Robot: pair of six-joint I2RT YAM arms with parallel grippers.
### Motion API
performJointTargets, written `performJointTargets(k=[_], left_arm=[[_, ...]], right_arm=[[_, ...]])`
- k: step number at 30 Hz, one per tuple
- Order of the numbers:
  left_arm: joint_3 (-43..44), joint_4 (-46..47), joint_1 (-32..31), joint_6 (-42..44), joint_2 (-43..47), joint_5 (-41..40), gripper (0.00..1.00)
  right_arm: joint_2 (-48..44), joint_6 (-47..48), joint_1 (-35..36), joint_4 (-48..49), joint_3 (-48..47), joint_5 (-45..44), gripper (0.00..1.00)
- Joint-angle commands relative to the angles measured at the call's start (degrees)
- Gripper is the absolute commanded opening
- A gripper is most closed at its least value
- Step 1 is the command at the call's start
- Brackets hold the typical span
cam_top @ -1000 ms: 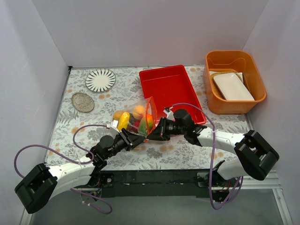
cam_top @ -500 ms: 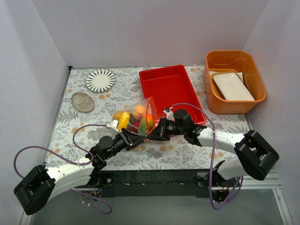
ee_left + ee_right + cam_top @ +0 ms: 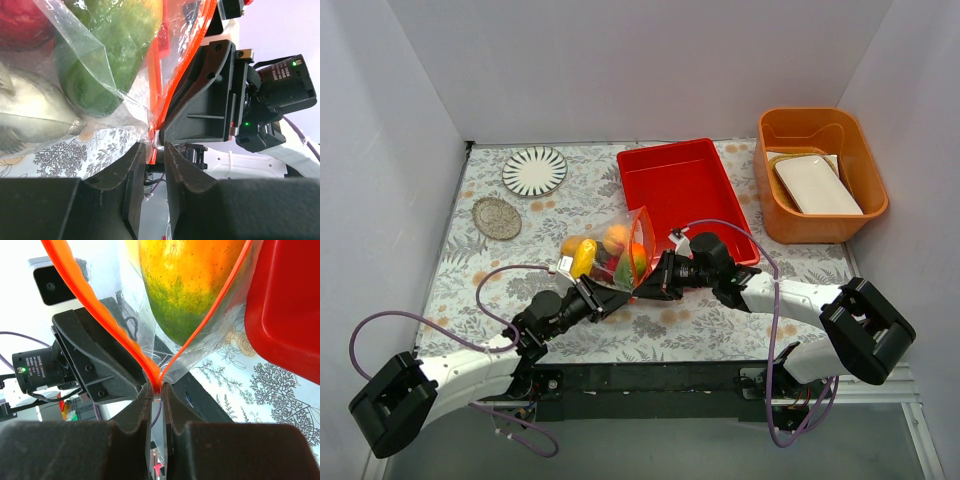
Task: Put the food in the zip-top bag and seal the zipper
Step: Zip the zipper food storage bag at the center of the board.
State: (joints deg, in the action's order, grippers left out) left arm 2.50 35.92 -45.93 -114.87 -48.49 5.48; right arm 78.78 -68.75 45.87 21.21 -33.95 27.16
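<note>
The clear zip-top bag (image 3: pixel 605 232) lies in the middle of the table with its orange-red zipper (image 3: pixel 647 238) on the right side. It holds the food: a green-red mango (image 3: pixel 628 266), a yellow fruit (image 3: pixel 583 257) and an orange (image 3: pixel 617 235). My left gripper (image 3: pixel 608 293) is closing on the bag's near corner at the zipper's end (image 3: pixel 156 75), beside the mango (image 3: pixel 110 45) and the silver fish (image 3: pixel 30 110). My right gripper (image 3: pixel 646 290) is shut on the zipper (image 3: pixel 100 315) where its two strips meet. Above that point the strips spread apart around the mango (image 3: pixel 190 280).
A red rectangular tray (image 3: pixel 685 190) stands right behind the bag and shows in the right wrist view (image 3: pixel 290 305). An orange bin (image 3: pixel 820 175) with white dishes is at the back right. A striped plate (image 3: pixel 534 170) and a small round dish (image 3: pixel 497 217) are at the back left.
</note>
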Motion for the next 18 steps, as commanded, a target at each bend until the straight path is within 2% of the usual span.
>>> performJointTargets(k=[1,5,13,18], left_arm=[[-3.56,1.69,-0.3,-1.68,-1.08,1.64,0.22],[-3.56,2.4,-0.39,-1.41,-1.78,2.26,0.2],[-3.21,2.13,-0.3,-1.24,-2.05,2.0,0.01],[-2.68,2.84,-0.3,-0.62,-4.24,2.34,0.0]], right_arm=[[-0.03,0.46,0.1,2.17,-2.17,-0.44,0.02],[-0.3,0.46,0.19,2.17,-1.99,-0.7,0.02],[0.05,0.37,0.1,2.25,-2.34,-0.44,0.02],[0.05,1.16,0.1,0.68,-2.69,-0.26,0.02]])
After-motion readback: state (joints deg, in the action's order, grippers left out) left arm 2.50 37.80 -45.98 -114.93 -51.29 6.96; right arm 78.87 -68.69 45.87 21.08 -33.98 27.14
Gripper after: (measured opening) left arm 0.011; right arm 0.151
